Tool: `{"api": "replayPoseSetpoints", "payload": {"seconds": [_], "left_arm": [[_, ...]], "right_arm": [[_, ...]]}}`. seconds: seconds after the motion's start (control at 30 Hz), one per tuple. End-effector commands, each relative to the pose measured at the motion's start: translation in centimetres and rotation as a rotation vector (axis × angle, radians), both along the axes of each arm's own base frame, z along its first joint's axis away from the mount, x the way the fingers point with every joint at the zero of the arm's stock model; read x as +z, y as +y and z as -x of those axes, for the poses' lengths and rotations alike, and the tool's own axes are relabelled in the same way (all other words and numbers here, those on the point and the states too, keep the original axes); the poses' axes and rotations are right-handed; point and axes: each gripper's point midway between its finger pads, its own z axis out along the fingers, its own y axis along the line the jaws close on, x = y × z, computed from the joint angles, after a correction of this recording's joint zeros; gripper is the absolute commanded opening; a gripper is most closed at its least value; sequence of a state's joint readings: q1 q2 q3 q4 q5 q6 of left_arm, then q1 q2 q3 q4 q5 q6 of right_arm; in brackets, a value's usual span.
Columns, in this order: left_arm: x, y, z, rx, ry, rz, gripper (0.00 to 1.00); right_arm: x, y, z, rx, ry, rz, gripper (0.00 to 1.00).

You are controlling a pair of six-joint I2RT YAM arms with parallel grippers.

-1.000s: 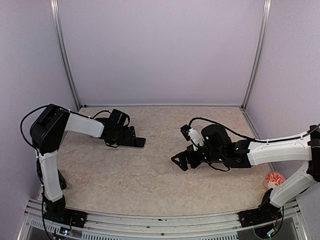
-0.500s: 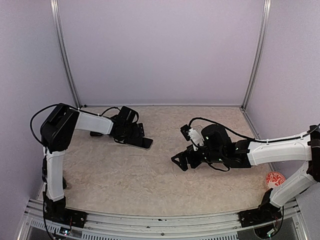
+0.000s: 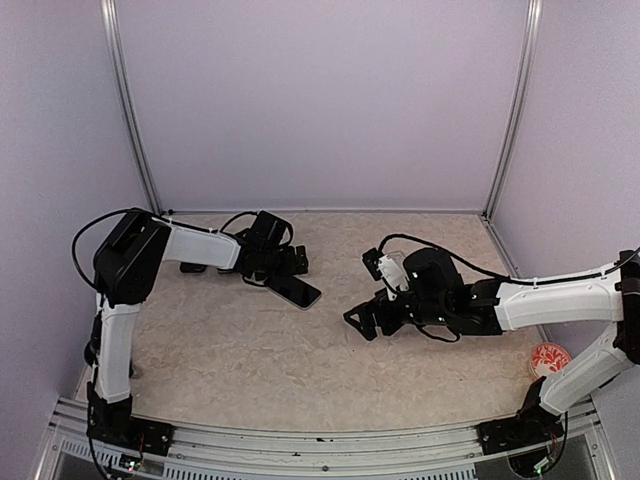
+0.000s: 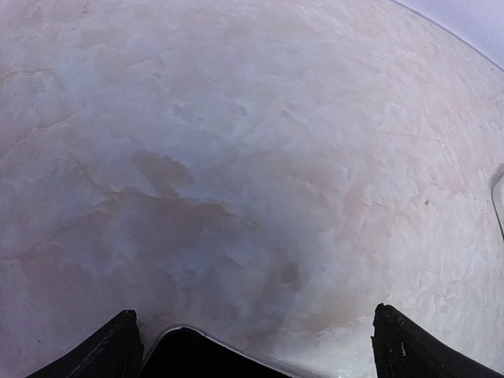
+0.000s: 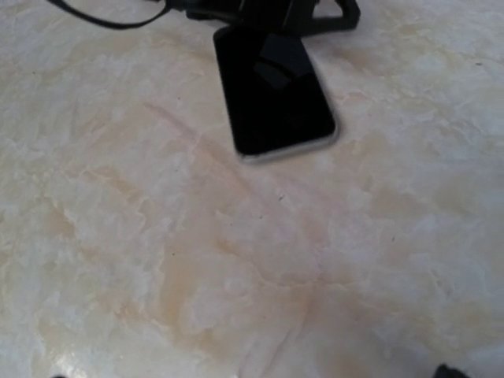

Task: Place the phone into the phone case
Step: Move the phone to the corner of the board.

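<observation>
Left gripper (image 4: pixel 264 348) low over the marbled cream tabletop (image 4: pixel 260 157), jaws spread wide. One black fingertip (image 4: pixel 118 346) pokes in at the bottom left, the other at the bottom right. Between them, tucked just beside the left one, sits the rounded corner of a black slab (image 4: pixel 201 361) with a thin pale rim, cut off by the frame edge. Pale wall (image 4: pixel 472 20) shows in the top right corner.

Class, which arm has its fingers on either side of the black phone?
The left arm: its fingers straddle one end of the phone. The right arm holds its open fingers well apart from the phone.
</observation>
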State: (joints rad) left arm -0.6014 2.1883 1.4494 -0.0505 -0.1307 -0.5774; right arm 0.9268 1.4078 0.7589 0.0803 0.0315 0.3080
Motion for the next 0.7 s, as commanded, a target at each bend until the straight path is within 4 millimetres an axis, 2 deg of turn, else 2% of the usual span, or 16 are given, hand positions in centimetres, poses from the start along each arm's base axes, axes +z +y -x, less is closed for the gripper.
{"api": "replayPoseSetpoints", "payload": {"seconds": [0.0, 0.23, 0.4, 0.5, 0.6, 0.63, 0.67], "left_arm": [[-3.2, -3.1, 2.9, -0.125, 0.112, 0.025, 0.99], [-3.2, -7.6, 4.5, -0.255, 0.119, 0.079, 0.99], [-3.0, -10.1, 5.0, -0.308, 0.104, 0.125, 0.99], [-2.4, -9.8, 4.6, -0.282, 0.079, 0.122, 0.99], [-0.1, -8.4, 3.7, -0.217, 0.009, 0.112, 0.99], [0.5, -7.4, 3.1, -0.176, -0.016, 0.094, 0.99], [1.8, -6.9, 2.9, -0.156, -0.039, 0.1, 0.99]], "right_arm": [[0.6, -0.6, -0.6, -0.023, -0.017, -0.009, 1.0], [0.3, -0.6, -0.6, -0.02, 0.0, -0.016, 1.0], [0.5, -0.9, -0.5, -0.018, 0.002, -0.032, 1.0], [0.8, -1.2, -0.4, -0.02, -0.003, -0.039, 1.0], [0.9, -1.5, -0.3, -0.022, -0.006, -0.043, 1.0], [0.9, -1.6, -0.3, -0.023, -0.006, -0.042, 1.0], [0.8, -1.7, -0.3, -0.025, -0.004, -0.041, 1.0]]}}
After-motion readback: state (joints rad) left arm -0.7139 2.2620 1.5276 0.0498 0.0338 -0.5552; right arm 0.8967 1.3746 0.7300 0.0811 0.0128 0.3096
